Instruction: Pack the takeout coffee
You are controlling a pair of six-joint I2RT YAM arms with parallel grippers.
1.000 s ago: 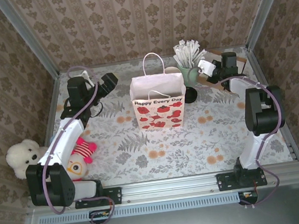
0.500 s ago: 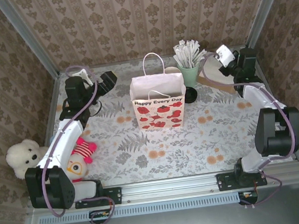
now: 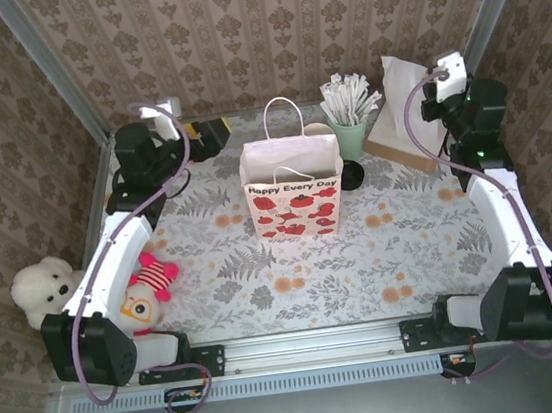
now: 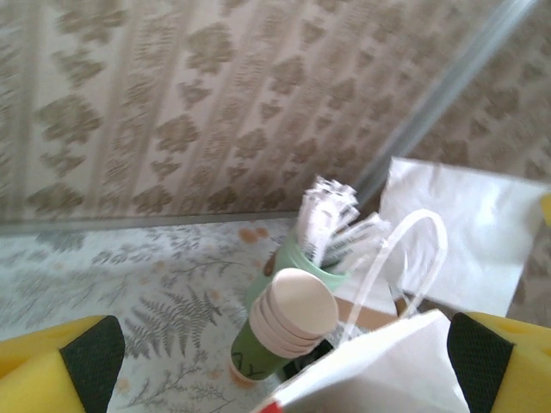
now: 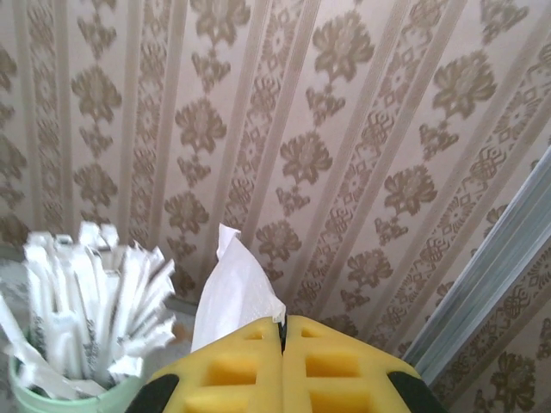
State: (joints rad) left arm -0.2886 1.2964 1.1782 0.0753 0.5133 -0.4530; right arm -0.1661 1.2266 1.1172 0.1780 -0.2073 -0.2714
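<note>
Right claw (image 5: 282, 327): its yellow pads are pressing shut on the edge of the white napkin, holding it up, and it is pointing at the back wall.
Left claw (image 3: 209, 131): its jaws are standing spread wide and gripping nothing. In the left wrist view a pad (image 4: 60, 366) is sitting at each lower corner, with the bag's top between them but not touching either.
Right arm (image 3: 503, 209): a second ago it was reaching in toward the stirrer cup. Now it is stretching along the table's right edge, its wrist lifted near the back-right post.
Left arm (image 3: 111, 257): it is holding nearly the same pose, with the claw shifted a little toward the back wall.
Takeout coffee (image 3: 351, 173): its black lid is showing just beside the bag's right side, in front of the stirrer cup. It is standing outside the bag, where it stood a second ago.
Paper bag (image 3: 295, 199): it is standing upright mid-table, mouth up and handles raised, with red flowers and "Happy Every Day" on its front; it has not moved.
Stirrer cup (image 3: 350, 137): mint-green and bristling with white stirrers, it is standing behind the coffee.
Cream cups (image 3: 317, 129): they are peeking over the bag's back rim, just left of the stirrer cup.
Napkin holder (image 3: 399, 141): a brown box below the lifted white napkin, it is now showing where the arm was covering it.
Toys: a white plush bear (image 3: 40, 291) and a red-and-pink doll (image 3: 149, 282) are lying at the left edge beside the left arm.
Table (image 3: 412, 250): it is wearing a cloth printed with grey ferns and orange blossoms.
Walls (image 3: 265, 36): beige damask wallpaper is running around three sides, with metal posts (image 3: 52, 68) at the corners.
</note>
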